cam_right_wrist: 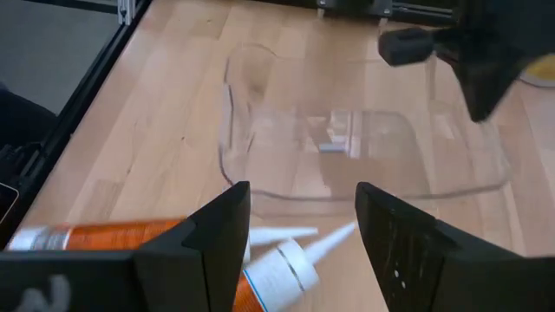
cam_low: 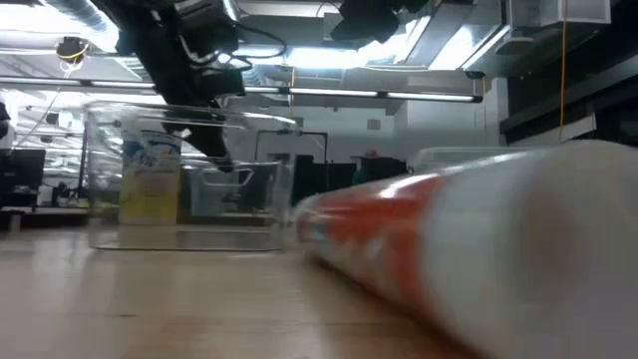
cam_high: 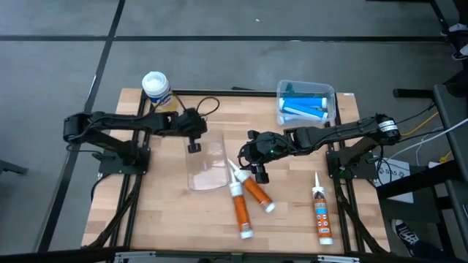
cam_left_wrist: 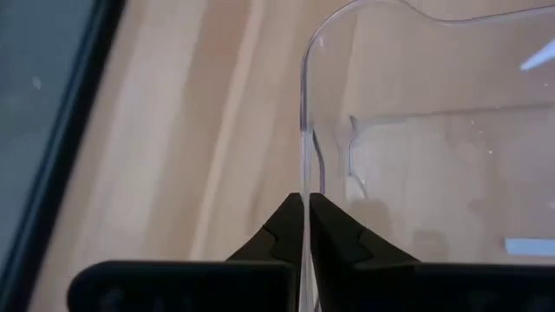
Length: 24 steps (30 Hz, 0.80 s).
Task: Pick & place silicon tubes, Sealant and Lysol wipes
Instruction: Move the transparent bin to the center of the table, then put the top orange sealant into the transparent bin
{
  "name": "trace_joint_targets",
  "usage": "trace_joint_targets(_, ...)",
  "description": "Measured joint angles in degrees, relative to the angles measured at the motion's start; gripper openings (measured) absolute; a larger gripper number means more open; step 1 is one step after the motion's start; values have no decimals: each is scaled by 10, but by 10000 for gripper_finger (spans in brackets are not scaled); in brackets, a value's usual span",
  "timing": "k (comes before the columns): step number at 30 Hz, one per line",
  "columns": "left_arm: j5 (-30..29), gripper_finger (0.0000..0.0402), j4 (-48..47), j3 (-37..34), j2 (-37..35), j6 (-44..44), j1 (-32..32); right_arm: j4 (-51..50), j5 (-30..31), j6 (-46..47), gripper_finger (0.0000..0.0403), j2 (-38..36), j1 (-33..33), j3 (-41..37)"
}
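Lysol wipes (cam_high: 156,87), a yellow canister with a white lid, stand upright at the far left corner of the wooden desk (cam_high: 161,212), just behind the left arm. The left pincer (cam_high: 194,145) is pressed together on the rim of a clear plastic bin (cam_high: 208,164) that sits near the middle of the desk; the left wrist view shows the thin clear wall pinched between its two dark fingers (cam_left_wrist: 282,234). The right pincer (cam_high: 254,169) hangs spread above the nozzle ends of two orange tubes (cam_high: 247,196) lying side by side just beside the clear bin, and it grips nothing. A third orange tube (cam_high: 322,212) lies apart, toward the right front of the desk. A second clear bin (cam_high: 307,104) at the far right holds blue tubes (cam_high: 303,111).
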Motion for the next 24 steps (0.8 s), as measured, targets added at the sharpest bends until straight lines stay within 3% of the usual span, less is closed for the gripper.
trace_joint_targets(10, 38, 35, 123, -3, 15, 44, 10, -8, 0, -14, 211, 0, 0, 0)
trace_joint_targets(16, 95, 53, 123, -3, -42, 38, 10, -12, 0, -28, 211, 0, -1, 0)
trace_joint_targets(24, 179, 47, 119, -2, -148, -26, 10, -12, 0, -28, 211, 0, -1, 0)
